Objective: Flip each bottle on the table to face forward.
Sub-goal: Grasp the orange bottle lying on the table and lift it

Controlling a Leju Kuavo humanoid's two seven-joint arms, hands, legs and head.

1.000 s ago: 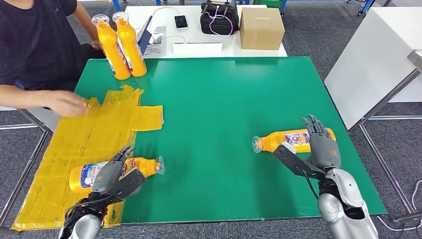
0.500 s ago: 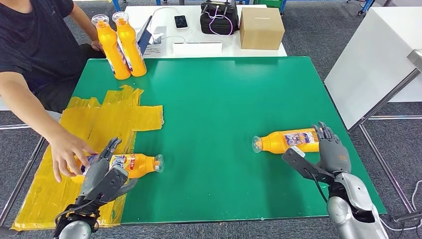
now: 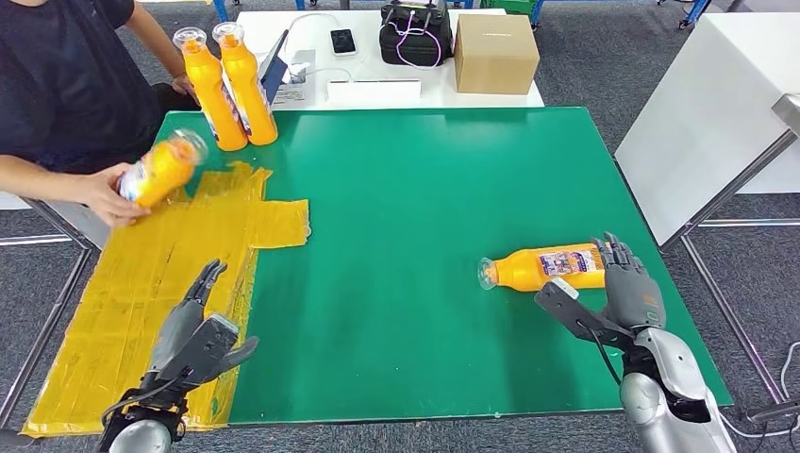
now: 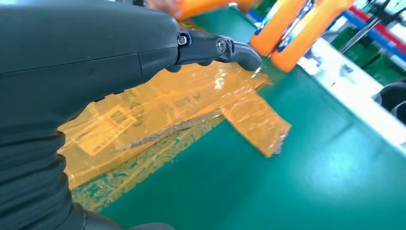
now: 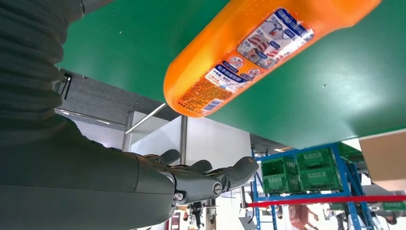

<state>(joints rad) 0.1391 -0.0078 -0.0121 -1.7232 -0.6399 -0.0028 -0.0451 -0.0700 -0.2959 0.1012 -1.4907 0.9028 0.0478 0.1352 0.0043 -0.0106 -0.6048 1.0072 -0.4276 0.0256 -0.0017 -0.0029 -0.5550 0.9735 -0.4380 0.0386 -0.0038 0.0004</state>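
An orange bottle (image 3: 548, 266) lies on its side on the green table (image 3: 415, 189) at the right, cap pointing left, label up; the right wrist view shows its label (image 5: 268, 45). My right hand (image 3: 627, 293) is open just beside its base, not touching it. My left hand (image 3: 193, 335) hovers open over the yellow plastic sheet (image 3: 151, 283) at the front left, holding nothing; its fingers (image 4: 230, 48) stretch out in the left wrist view. A person's hand holds a second orange bottle (image 3: 162, 168) above the sheet's far left. Two more orange bottles (image 3: 231, 90) stand upright at the far-left corner.
A person in a dark shirt (image 3: 57, 75) sits at the table's left. Behind the table a white table carries a cardboard box (image 3: 495, 52), a black bag (image 3: 416, 33) and a phone (image 3: 343, 41). Another white table (image 3: 717, 113) stands to the right.
The person has lifted the bottle from the sheet in front of my left hand and carried it up to the far left. My right hand shifted a little down and sideways, staying beside the right bottle.
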